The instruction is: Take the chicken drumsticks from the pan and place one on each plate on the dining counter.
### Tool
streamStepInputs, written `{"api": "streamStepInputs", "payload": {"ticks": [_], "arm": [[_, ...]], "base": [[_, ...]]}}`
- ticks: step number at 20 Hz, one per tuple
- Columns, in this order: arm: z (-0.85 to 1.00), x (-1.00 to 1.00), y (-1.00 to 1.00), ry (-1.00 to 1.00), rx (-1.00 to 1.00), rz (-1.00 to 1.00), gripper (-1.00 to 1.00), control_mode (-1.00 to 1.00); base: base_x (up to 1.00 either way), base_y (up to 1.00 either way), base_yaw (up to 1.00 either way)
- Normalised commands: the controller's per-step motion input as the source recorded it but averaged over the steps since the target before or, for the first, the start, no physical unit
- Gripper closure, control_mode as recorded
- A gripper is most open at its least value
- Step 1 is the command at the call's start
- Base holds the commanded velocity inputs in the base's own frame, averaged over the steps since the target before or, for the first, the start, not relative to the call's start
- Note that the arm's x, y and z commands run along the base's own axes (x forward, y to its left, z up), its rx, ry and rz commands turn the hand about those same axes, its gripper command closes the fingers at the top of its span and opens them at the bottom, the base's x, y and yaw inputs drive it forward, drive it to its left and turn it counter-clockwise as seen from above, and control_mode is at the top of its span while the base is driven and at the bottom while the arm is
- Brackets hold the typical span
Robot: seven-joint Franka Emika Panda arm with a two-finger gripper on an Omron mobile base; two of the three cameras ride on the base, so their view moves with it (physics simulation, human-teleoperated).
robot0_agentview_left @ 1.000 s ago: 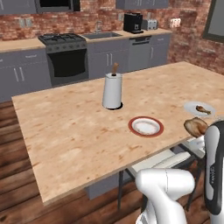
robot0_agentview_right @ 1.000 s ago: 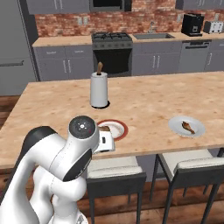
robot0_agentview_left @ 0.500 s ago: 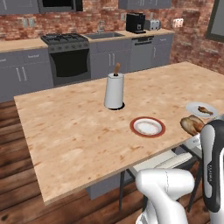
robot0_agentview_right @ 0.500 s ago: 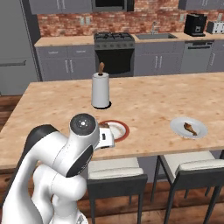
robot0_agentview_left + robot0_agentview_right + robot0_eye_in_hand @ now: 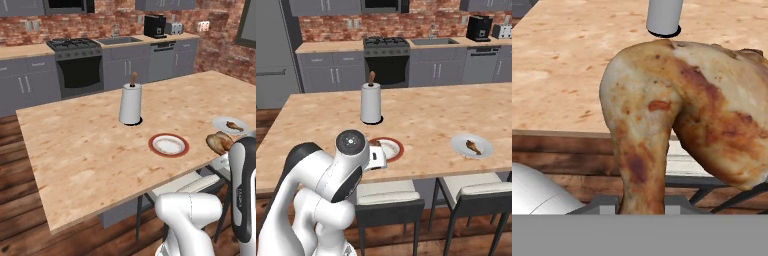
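Over the past second very little is altered. The whole scene is shifted only a touch in both base views, so the base is judged to be all but settled at the counter point(image 5: 75, 145).

One drumstick point(image 5: 472, 146) is already laid on the pale-rimmed plate point(image 5: 458, 145), well apart from the red-rimmed plate point(image 5: 168, 145), along the same near side of the counter. The red-rimmed plate is seen bare.

The carried drumstick point(image 5: 219, 142) is held in the air just beside the red-rimmed plate, at the counter's near edge and not yet over the plate. In the hand view its meaty end is turned toward the counter, and the bone end is run down toward the fingers.

The hand point(image 5: 376, 156) is judged to be clamped on the carried drumstick. The fingertips themselves are seen on either side of the bone end, so the grip is fairly visible.

A paper towel roll point(image 5: 131, 104) is stood upright on the counter beyond the red-rimmed plate, clear of it.

Half the task is judged done. A short reach forward over the red-rimmed plate and a lowering are still called for before release.
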Motion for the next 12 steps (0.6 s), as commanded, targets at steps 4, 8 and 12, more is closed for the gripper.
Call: {"api": "streamStepInputs", "payload": {"ticks": [4, 8, 12], "arm": [[0.0, 0.0, 0.0, 0.0, 0.0, 0.0, 1.0, 1.0], [0.0, 0.0, 0.0, 0.0, 0.0, 0.0, 1.0, 1.0], [-0.02, 0.65, 0.06, 0.01, -0.11, 0.0, 1.0, -1.0]], "base": [[0.0, 0.0, 0.0], [0.06, 0.0, 0.0], [0.0, 0.0, 0.0]]}}
